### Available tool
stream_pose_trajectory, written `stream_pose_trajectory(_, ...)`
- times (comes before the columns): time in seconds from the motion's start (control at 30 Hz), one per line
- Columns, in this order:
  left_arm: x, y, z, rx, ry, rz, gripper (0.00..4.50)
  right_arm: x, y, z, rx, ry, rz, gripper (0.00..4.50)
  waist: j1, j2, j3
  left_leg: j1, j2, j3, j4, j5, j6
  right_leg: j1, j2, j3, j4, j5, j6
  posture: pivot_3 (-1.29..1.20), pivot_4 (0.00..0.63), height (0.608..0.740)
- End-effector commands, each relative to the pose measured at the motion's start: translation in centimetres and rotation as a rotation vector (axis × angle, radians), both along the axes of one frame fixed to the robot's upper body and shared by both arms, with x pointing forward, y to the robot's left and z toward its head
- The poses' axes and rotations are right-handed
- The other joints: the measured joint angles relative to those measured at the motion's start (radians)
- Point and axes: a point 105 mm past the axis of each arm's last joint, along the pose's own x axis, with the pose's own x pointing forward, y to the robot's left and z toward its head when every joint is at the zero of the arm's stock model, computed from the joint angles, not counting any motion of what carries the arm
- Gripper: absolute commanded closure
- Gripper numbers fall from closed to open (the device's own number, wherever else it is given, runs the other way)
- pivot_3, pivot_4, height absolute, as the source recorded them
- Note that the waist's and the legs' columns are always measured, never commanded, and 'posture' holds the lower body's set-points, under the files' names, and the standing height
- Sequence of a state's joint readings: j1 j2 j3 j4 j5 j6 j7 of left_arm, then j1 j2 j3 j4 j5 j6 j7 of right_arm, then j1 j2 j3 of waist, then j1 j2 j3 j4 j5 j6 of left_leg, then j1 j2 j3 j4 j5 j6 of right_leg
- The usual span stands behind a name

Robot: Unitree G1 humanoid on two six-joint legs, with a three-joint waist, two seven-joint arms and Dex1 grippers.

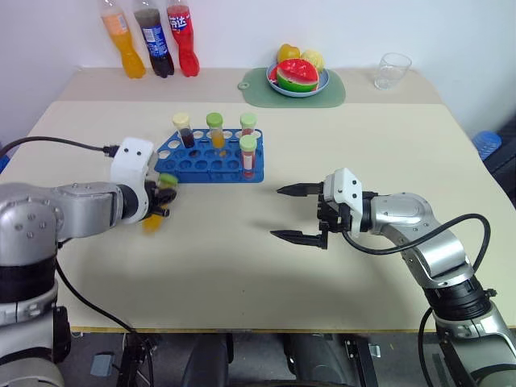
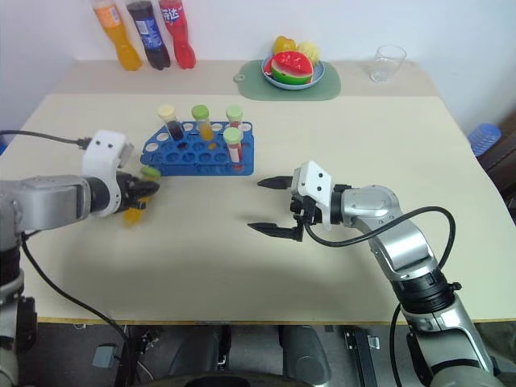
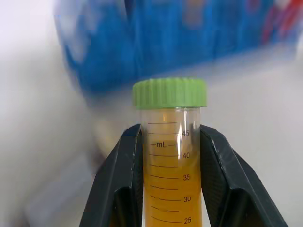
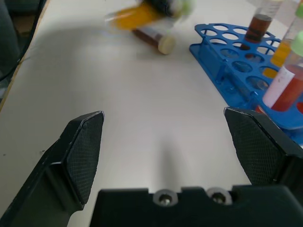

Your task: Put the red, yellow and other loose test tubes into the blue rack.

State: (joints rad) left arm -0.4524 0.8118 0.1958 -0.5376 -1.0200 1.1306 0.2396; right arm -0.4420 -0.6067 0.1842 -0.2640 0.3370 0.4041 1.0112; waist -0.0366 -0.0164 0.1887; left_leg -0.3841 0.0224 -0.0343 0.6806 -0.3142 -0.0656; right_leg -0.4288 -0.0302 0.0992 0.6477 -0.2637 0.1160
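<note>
The left gripper (image 3: 170, 156) was clamped on a yellow-orange tube (image 3: 171, 161) with a green cap, its two black fingers (image 3: 118, 184) pressing the tube's sides just below the cap. In the head views that gripper hung just above the table (image 1: 242, 274), near the left end of the blue rack (image 1: 211, 164), with the tube's orange body sticking out below it. The right gripper (image 1: 300, 214) stood wide apart and held nothing, hovering over bare table to the right of the rack, its fingers pointing toward the robot's left.

Four tubes stood upright in the rack. One was a dark brown tube (image 1: 185, 129) with a cream cap at the back left. Beside it was an orange tube (image 1: 215, 130) with a green cap, then a third tube (image 1: 248, 123) with a green cap at the back right, whose liquid I could not make out. The fourth was a red tube (image 1: 248, 156) with a green cap, nearer the front at the right end.

In the right wrist view a further brown tube (image 4: 151, 39) with a cream cap lay flat on the table, close under the left gripper and apart from the rack.

At the back of the table stood three soda bottles: one orange (image 1: 122, 40), one dark cola (image 1: 153, 39) and one red (image 1: 184, 39). To their right a green mat (image 1: 334, 90) carried one plate of fruit (image 1: 297, 75), and one clear cup (image 1: 393, 70) stood beyond it.
</note>
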Motion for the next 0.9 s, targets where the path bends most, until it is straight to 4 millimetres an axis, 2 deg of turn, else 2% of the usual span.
stream_pose_trajectory(0.03, -0.6, -1.3, 5.0, -0.017, -0.408, -0.057, 3.17, 0.1, 0.3, 0.7, 0.022, -0.038, -0.001, 0.0, 0.001, 0.0, 0.0, 0.0, 0.0, 0.0, 0.0, 0.0, 0.0, 0.0, 0.0, 0.0, 0.0, 0.0, 0.0, 0.0, 0.15, 0.734)
stream_pose_trajectory(0.07, -0.1, -1.9, 5.4, -0.053, -0.49, -0.044, 3.17, 0.2, 0.4, 0.6, 0.029, -0.036, -0.004, 0.0, 0.006, 0.001, 0.0, 0.0, 0.0, 0.001, 0.0, 0.0, 0.0, 0.0, 0.0, 0.0, 0.0, 0.0, 0.0, 0.0, 0.15, 0.734)
stream_pose_trajectory(0.17, 1.4, -3.9, 5.6, -0.015, -0.708, 0.014, 3.17, 0.4, 1.0, 0.4, 0.043, -0.033, -0.008, 0.0, 0.021, 0.0, -0.001, 0.001, 0.0, 0.0, 0.001, -0.001, 0.002, 0.002, 0.001, 0.0, 0.0, 0.0, 0.0, 0.0, 0.15, 0.734)
stream_pose_trajectory(0.33, 3.3, -7.6, 3.9, -0.008, -0.879, -0.026, 3.17, 0.6, 1.6, 0.4, 0.058, -0.033, -0.015, 0.0, 0.028, 0.0, -0.001, 0.0, -0.001, 0.0, 0.002, -0.004, 0.007, 0.002, 0.0, 0.0, -0.001, 0.001, 0.001, 0.0, 0.15, 0.734)
stream_pose_trajectory(0.5, 5.9, -7.8, 1.2, -0.073, -0.877, 0.024, 3.17, 0.7, 1.5, 0.6, 0.067, -0.047, -0.043, 0.0, 0.022, 0.0, -0.001, -0.001, -0.001, 0.001, 0.002, -0.004, 0.008, 0.0, 0.0, 0.0, -0.001, 0.001, 0.001, 0.0, 0.15, 0.734)
stream_pose_trajectory(0.67, 7.7, -8.1, -0.3, -0.092, -0.841, 0.034, 3.17, 0.8, 1.1, 0.8, 0.074, -0.057, -0.071, 0.0, 0.024, 0.0, -0.001, -0.001, -0.001, 0.0, 0.002, -0.004, 0.008, 0.0, 0.0, 0.0, 0.001, 0.001, 0.002, 0.0, 0.15, 0.734)
stream_pose_trajectory(0.9, 8.8, -9.3, -1.8, -0.123, -0.795, 0.002, 3.17, 1.0, 0.8, 1.2, 0.093, -0.062, -0.11, 0.0, 0.025, 0.0, -0.001, -0.001, -0.001, 0.0, 0.003, -0.004, 0.009, 0.0, 0.0, 0.0, 0.0, 0.002, 0.002, 0.0, 0.15, 0.734)
